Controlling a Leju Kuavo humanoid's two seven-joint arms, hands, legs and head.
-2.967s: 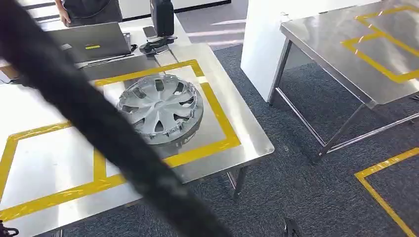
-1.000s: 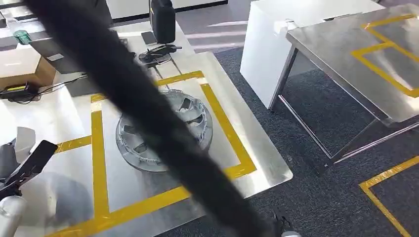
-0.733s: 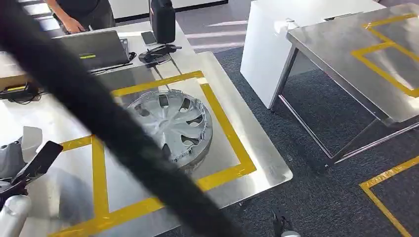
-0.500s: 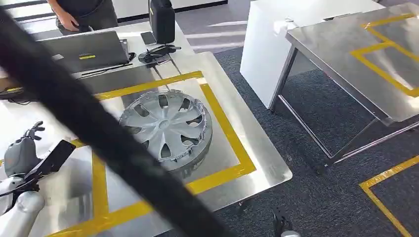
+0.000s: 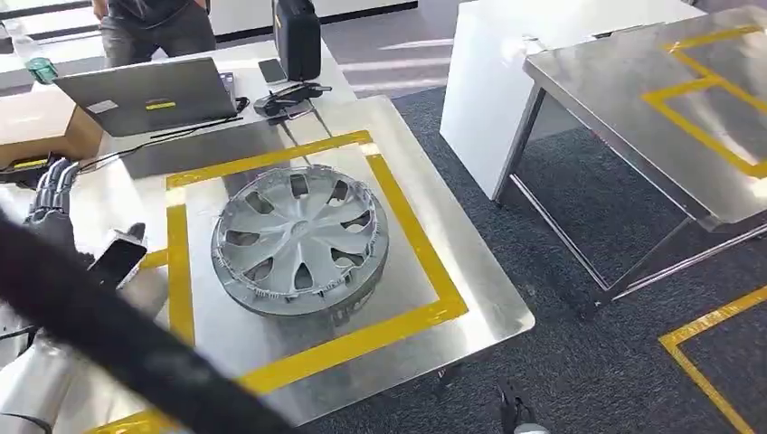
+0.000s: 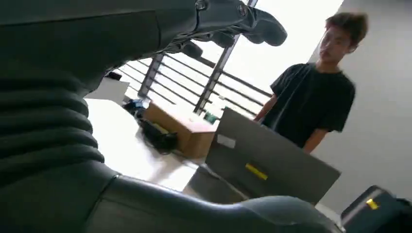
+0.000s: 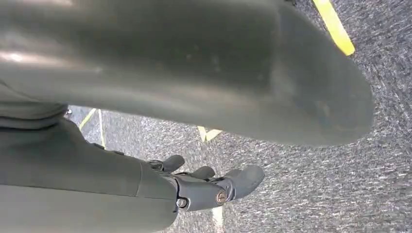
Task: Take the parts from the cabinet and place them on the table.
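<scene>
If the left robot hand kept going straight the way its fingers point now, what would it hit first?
Probably the cardboard box. In the head view the left robot hand is raised at the table's left side, fingers pointing away from the robot toward the box and the black item beside it. Depth is unclear, so it may pass above them.

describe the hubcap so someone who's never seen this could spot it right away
On the steel table nearest the robot, find the square marked out in yellow tape. The hubcap lies inside it: a round grey disc with spoke cutouts, the only thing within the tape.
</scene>
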